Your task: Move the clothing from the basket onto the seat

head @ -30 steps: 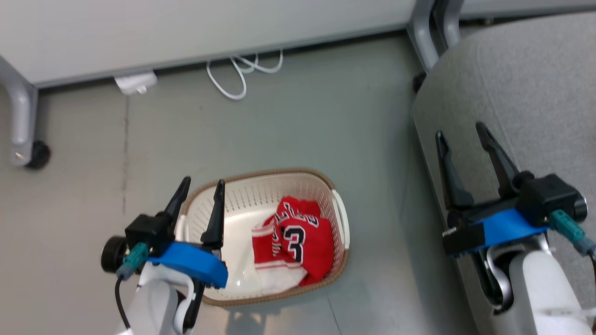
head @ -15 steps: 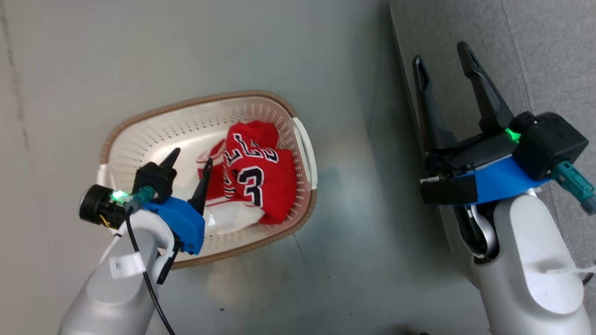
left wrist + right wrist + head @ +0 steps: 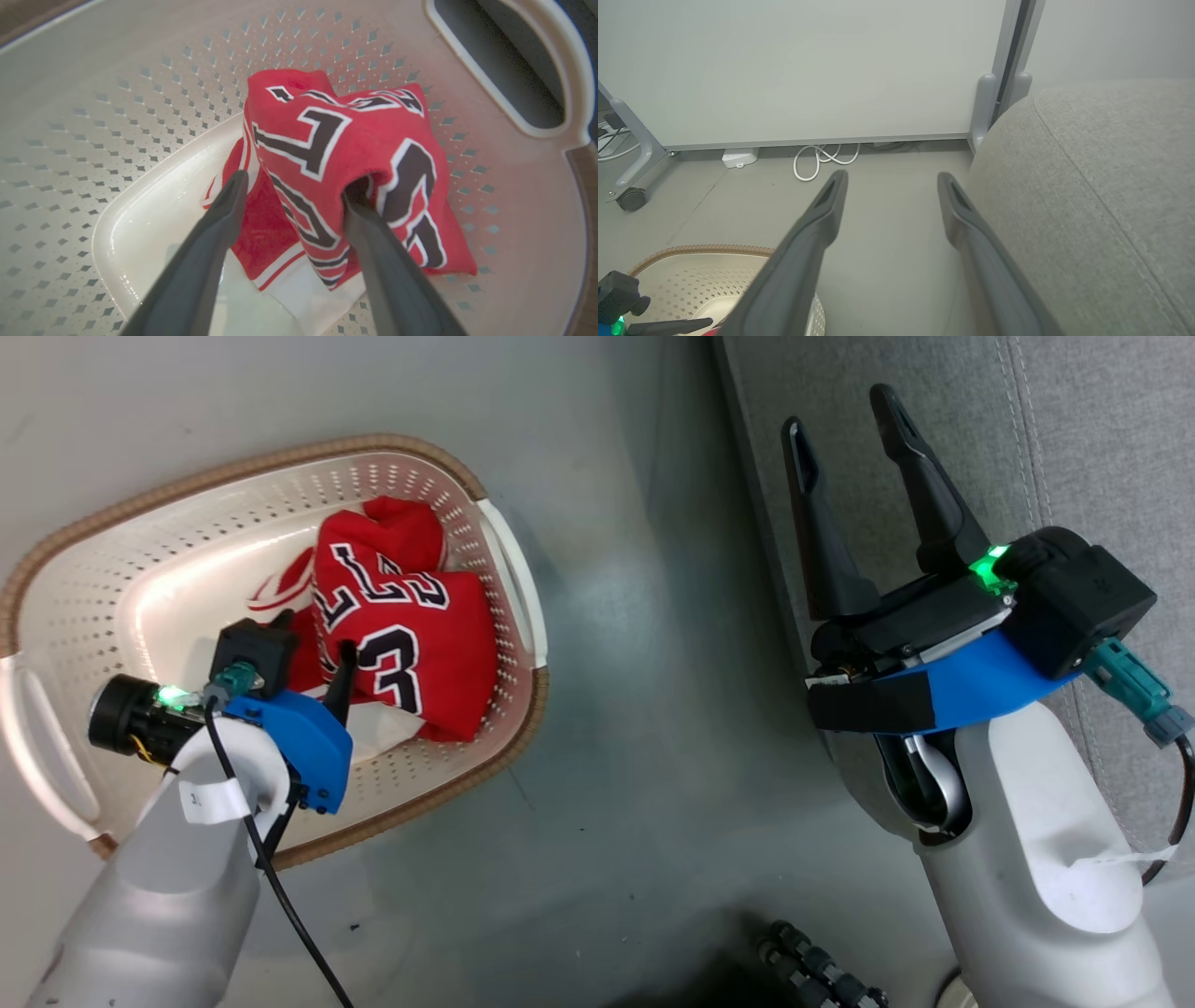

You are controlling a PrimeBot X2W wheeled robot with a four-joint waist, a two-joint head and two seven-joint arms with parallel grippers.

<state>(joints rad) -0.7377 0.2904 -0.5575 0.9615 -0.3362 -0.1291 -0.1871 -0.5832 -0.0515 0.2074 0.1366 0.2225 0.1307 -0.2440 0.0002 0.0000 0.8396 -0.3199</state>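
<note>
**Pale Forearms, Blue Collars, Dark Fingers**

Two pale grey forearms [image 3: 1027,859] each carry a blue collar [image 3: 980,686]. Ahead of the collar, the left gripper [image 3: 313,633] and right gripper [image 3: 838,411] show long, tapered dark fingers [image 3: 826,560]. Beside it sit a black housing [image 3: 1074,602], a green light [image 3: 985,565] and a teal plug [image 3: 1134,686] trailing black cable [image 3: 280,896]. White tags [image 3: 210,801] mark both forearms.

The basket [image 3: 280,453] is open on top and walled all round by perforated sides. The clothing [image 3: 401,616] crowds the wall by one handle, leaving bare basket bottom beside it (glossy, pale). The left gripper [image 3: 296,184], fingers spread, straddles a fold of that heap. A bare strip of floor [image 3: 635,616] parts basket from seat [image 3: 1074,429], whose flank stands just beside the wide-spread right gripper [image 3: 838,411].
</note>
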